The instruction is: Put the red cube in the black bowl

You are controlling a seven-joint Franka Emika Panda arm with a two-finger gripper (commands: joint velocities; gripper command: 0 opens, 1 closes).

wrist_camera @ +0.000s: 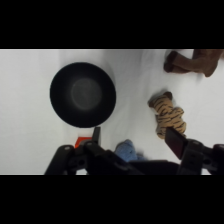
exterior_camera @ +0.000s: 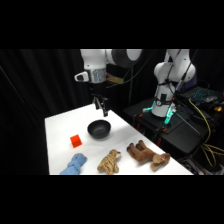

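Front edge of white table (exterior_camera: 57,125): blue plush (exterior_camera: 74,165), striped plush (exterior_camera: 109,162), brown plush (exterior_camera: 146,154) in row. Red cube (exterior_camera: 75,141) on table, just left of black bowl (exterior_camera: 99,130); bowl empty. Gripper (exterior_camera: 102,109) above bowl, fingers apart, nothing held. Dark backdrop; cables at right.

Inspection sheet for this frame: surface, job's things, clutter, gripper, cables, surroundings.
Surface: white table.
Job's things: red cube on the table beside the black bowl, apart from it; bowl holds nothing.
Clutter: blue plush, striped tiger plush, brown plush in a row along the near edge.
Gripper: gripper hangs above the bowl, open, holding nothing.
Cables: yellow cables on equipment right of the table.
Surroundings: black backdrop; arm base on a dark stand.
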